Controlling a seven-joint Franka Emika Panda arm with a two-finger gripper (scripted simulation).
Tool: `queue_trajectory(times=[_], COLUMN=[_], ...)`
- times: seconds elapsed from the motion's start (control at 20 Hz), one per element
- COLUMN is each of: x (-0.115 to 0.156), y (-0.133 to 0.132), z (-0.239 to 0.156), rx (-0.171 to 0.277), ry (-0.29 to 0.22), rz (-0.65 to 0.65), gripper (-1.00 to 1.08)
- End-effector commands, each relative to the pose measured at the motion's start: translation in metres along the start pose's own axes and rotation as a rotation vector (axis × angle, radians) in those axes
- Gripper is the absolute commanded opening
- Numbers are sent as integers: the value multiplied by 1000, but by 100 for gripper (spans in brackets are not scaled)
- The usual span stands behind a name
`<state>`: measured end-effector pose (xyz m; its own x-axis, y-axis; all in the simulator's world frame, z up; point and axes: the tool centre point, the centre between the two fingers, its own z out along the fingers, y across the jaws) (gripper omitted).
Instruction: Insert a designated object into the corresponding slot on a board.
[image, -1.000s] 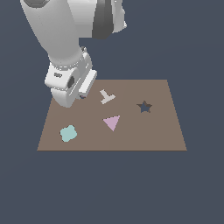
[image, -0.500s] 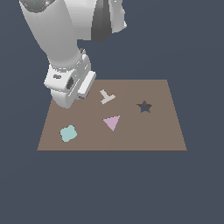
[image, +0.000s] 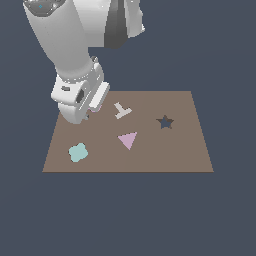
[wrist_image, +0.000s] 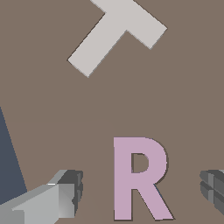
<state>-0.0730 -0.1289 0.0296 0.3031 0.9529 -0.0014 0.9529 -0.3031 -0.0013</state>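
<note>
- In the wrist view the pink letter R (wrist_image: 139, 177) is lying flat on the brown board (wrist_image: 183, 100), and a thin dark line is showing along its right edges, so it is probably sitting down in its R-shaped slot; I cannot tell how deep.
- The gripper (wrist_image: 144, 190) is standing wide open with nothing in it: one finger (wrist_image: 65, 197) is sitting at the R's nine o'clock and the other finger (wrist_image: 214, 188) at its three o'clock, both clear of the letter.
- The white T-like piece (wrist_image: 116, 33) is resting nearby on the board, towards the R's twelve o'clock.
- In the exterior view the arm is hanging low over the board's far corner on that view's left, hiding the R and its slot.
- From the board's centre, the pink triangle (image: 128, 140) is lying near the middle, the teal piece (image: 78, 152) is sitting at about eight o'clock, and the dark star cutout (image: 165, 121) is showing at about three o'clock.
- Judging by this, the insertion is looking done or nearly so; only lifting the arm clear is remaining.
</note>
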Motion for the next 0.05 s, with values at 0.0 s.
queue_trajectory(times=[0.0], x=[0], y=[0], z=[0], rx=[0], ry=[0], rz=[0], gripper=[100])
